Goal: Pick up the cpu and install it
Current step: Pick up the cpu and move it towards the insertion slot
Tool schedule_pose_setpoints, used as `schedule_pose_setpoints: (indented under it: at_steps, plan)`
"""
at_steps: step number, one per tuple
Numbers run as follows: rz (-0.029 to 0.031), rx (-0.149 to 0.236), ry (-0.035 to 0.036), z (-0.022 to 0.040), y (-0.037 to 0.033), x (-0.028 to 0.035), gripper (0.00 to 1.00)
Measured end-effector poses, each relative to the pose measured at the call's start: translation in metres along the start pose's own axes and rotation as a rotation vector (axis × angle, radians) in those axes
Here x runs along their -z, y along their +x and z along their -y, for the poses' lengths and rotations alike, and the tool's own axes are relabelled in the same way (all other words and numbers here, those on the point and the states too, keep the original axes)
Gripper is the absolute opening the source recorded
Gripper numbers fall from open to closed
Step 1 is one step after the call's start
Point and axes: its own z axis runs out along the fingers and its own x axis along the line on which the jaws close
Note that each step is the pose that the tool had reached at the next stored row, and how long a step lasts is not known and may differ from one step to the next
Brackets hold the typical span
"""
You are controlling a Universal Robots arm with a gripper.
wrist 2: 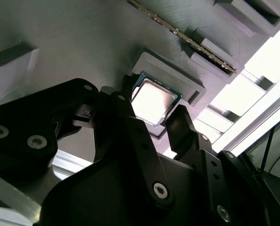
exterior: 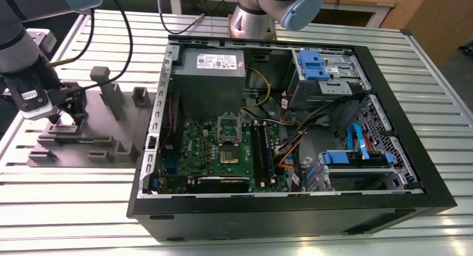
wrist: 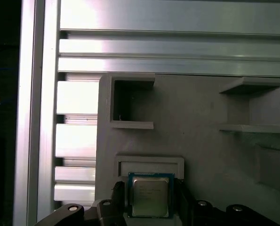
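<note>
Gripper [exterior: 65,118] is parked low over the grey fixture block [exterior: 81,148] that sits on the slatted aluminium table [exterior: 74,189], on the exterior view's left and close beside the open computer case [exterior: 296,211].

Both wrist views give me the good angle. The cpu [wrist 2: 155,98] [wrist: 150,197] lies flat in a shallow square pocket of the fixture, silver lid facing up with a green edge around it. My gripper [wrist 2: 151,104] [wrist: 149,200] is straddling it: the black fingers [wrist 2: 182,129] [wrist: 118,197] are spread, one on each side of the chip and just beside its edges. As far as I can see they aren't clamped on it, and the chip looks fully seated in its pocket.

In the second wrist view there's also a thin board [wrist 2: 177,35] standing on edge in a slot of the same fixture, near the cpu pocket.

Over in the case, the motherboard [exterior: 199,150] lies flat on the floor of the box, and its socket [exterior: 229,137] has the metal frame standing up. The grey power supply [exterior: 210,65] sits beyond it, and the blue drive caddies [exterior: 314,65] are toward the exterior view's right.
</note>
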Motion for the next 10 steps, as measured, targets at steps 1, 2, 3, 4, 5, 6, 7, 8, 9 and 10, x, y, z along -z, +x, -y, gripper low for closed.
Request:
schedule_pose_setpoints:
  at_steps: [1,2,3,4,5,6,7,8,9,10]
  plan:
    - [0.0002,0.0,0.0001,0.0,0.0,0.0002,0.55]
    - [0.0005,0.0,0.0001,0.0,0.0,0.0004,0.55]
    - [0.0005,0.0,0.0002,-0.0001,0.0001,0.0005,0.55]
    - [0.0007,0.0,0.0001,-0.0001,0.0,0.0005,0.55]
    - [0.0007,0.0,0.0001,-0.0001,0.0001,0.0005,0.55]
    - [0.0007,0.0,0.0001,-0.0001,0.0001,0.0005,0.55]
    - [0.0007,0.0,0.0002,-0.0001,0.0001,0.0005,0.55]
    - [0.0007,0.0,0.0001,-0.0001,0.0001,0.0005,0.55]
    - [0.0007,0.0,0.0003,-0.0001,0.0001,0.0006,0.55]
    - [0.0006,0.0,0.0003,-0.0001,0.0001,0.0006,0.55]
